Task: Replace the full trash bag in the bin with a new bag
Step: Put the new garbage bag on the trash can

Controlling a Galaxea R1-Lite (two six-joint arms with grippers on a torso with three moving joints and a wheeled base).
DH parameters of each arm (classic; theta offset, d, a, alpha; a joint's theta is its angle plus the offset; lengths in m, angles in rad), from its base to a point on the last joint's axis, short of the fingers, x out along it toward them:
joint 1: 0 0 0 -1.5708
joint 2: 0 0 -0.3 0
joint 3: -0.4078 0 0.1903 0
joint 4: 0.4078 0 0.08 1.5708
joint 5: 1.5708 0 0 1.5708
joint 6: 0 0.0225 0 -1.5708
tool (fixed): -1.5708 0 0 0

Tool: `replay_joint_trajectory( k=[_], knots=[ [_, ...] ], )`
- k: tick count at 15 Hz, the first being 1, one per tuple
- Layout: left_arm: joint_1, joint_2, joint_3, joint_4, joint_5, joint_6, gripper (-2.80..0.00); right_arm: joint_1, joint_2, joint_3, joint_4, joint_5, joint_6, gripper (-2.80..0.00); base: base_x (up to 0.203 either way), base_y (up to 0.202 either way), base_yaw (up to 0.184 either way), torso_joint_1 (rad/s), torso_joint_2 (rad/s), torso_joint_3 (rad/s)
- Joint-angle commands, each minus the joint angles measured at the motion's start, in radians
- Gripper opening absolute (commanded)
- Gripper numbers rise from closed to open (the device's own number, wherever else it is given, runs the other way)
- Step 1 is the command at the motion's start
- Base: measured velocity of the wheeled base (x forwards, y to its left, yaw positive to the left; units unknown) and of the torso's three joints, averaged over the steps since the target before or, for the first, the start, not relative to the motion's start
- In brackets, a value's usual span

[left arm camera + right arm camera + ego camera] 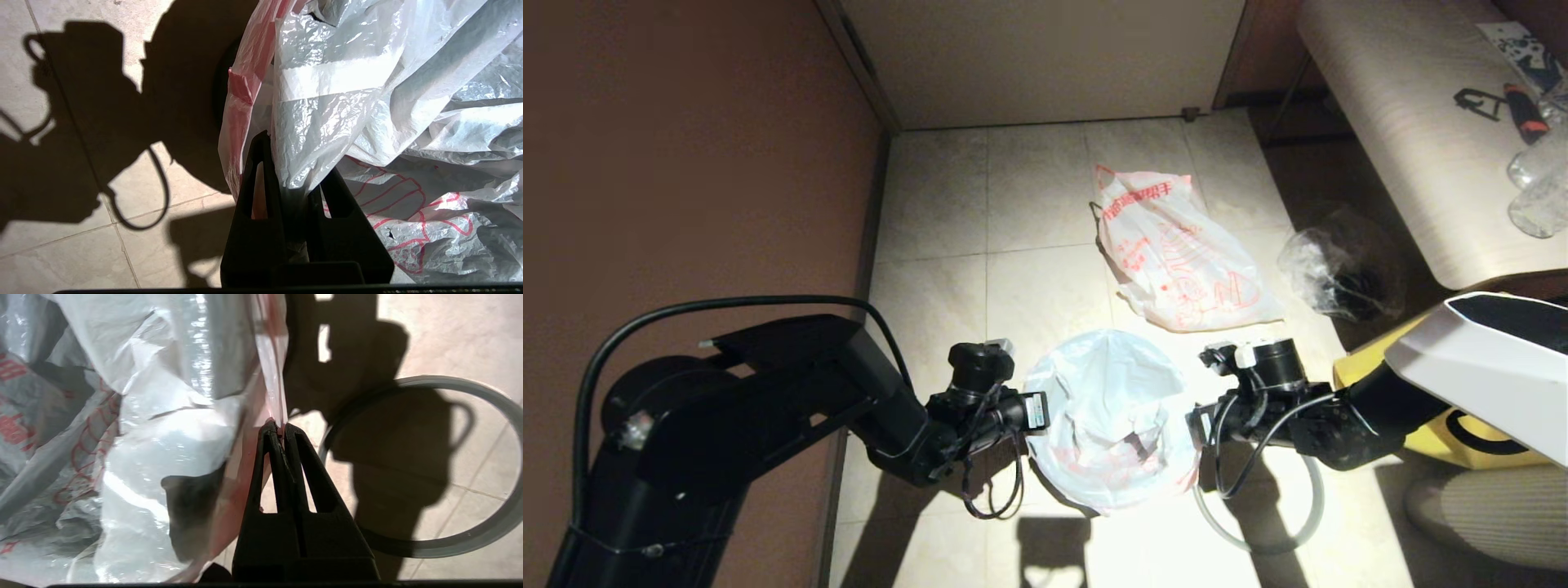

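Note:
The new bag [1107, 416], cloudy white with faint red print, hangs spread between my two grippers near the front of the floor. My left gripper [1039, 411] is shut on its left edge, with plastic bunched between the fingers [296, 163]. At the bag's right side, my right gripper [1194, 425] [278, 426] pinches the reddish handle edge. The bin is almost wholly hidden under this bag; only a dark curved wall [221, 94] shows behind it. The full trash bag [1176, 253], white with bold red print, lies on the tiles farther back.
A thin grey hoop [1262, 535] [470, 543] lies on the floor under my right arm. A clear wrinkled bag [1339, 261] and a yellow tote [1445, 425] stand to the right. A pale bench [1405, 122] with bottles fills the back right. A brown wall [686, 163] runs along the left.

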Motion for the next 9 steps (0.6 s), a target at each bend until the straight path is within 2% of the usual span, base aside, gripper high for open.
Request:
replay_joint_trajectory(
  k=[1, 7, 8, 9],
  knots=[
    [0.000, 0.002, 0.001, -0.004, 0.001, -0.003, -2.80, -0.005, -0.008, 0.011, -0.008, -0.008, 0.000, -2.80, 0.000, 0.000, 0.000, 0.000, 0.00, 0.000],
    [0.000, 0.001, 0.004, -0.004, 0.004, -0.002, -2.80, -0.033, -0.224, 0.164, -0.005, -0.014, -0.010, -2.80, 0.000, 0.000, 0.000, 0.000, 0.00, 0.000],
    [-0.003, -0.005, 0.010, -0.007, 0.013, -0.001, -0.10, -0.038, -0.258, 0.198, -0.005, -0.016, -0.009, -2.80, 0.000, 0.000, 0.000, 0.000, 0.00, 0.000],
    [-0.006, -0.016, 0.022, -0.019, 0.018, 0.003, 0.00, -0.039, -0.280, 0.224, -0.005, -0.017, -0.009, -2.80, 0.000, 0.000, 0.000, 0.000, 0.00, 0.000]
  ],
)
